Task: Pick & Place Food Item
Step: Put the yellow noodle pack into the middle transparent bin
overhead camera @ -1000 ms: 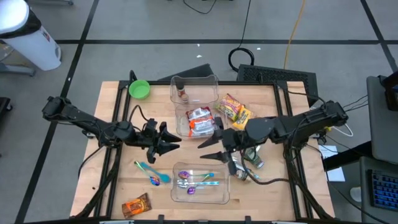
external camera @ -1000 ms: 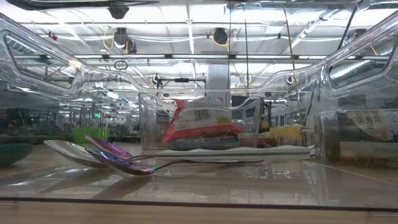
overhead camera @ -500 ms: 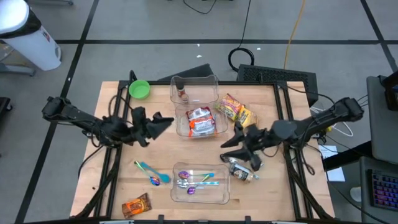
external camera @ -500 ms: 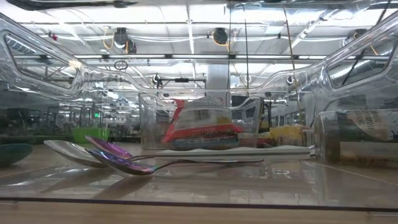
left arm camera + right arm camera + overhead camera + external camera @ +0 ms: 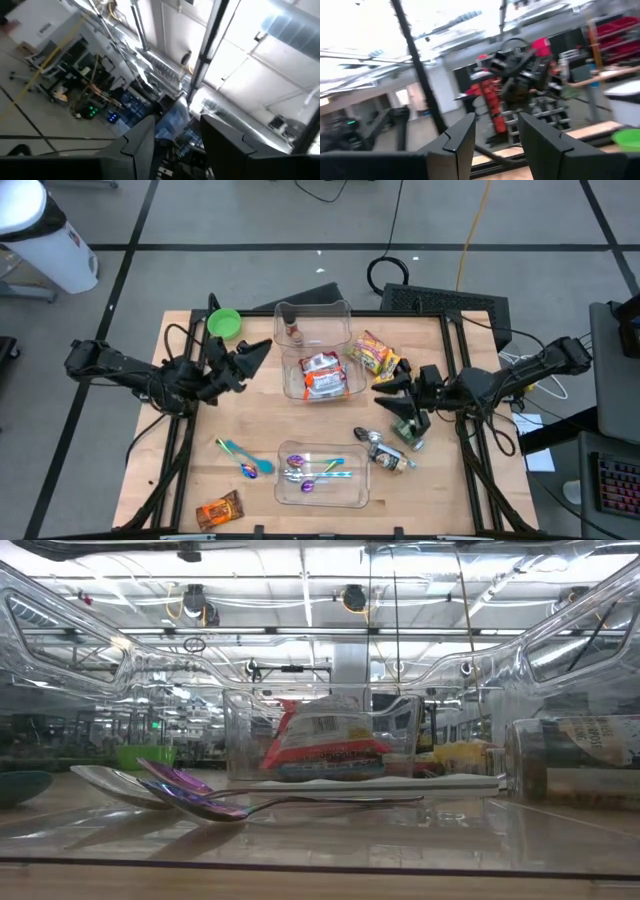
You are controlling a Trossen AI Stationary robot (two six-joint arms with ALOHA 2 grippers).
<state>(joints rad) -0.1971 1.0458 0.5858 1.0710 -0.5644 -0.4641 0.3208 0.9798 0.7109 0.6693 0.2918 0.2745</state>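
Bottle (image 5: 575, 762) cut off at edge

my arms (image 5: 130, 370): dark
bowl (image 5: 224, 323): green
snack packet (image 5: 322, 375): red, white
bag (image 5: 374, 355): yellow, red print
wrapper (image 5: 219, 509): orange-brown
spoons (image 5: 243, 456): teal, purple
table (image 5: 290, 430): pale wood

No legible text, labels or numbers on any item.

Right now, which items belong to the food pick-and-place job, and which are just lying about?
Job:
red-and-white snack packet in clear bin
yellow snack bag
orange snack bar

Lying about:
green bowl
spoons
small bottle
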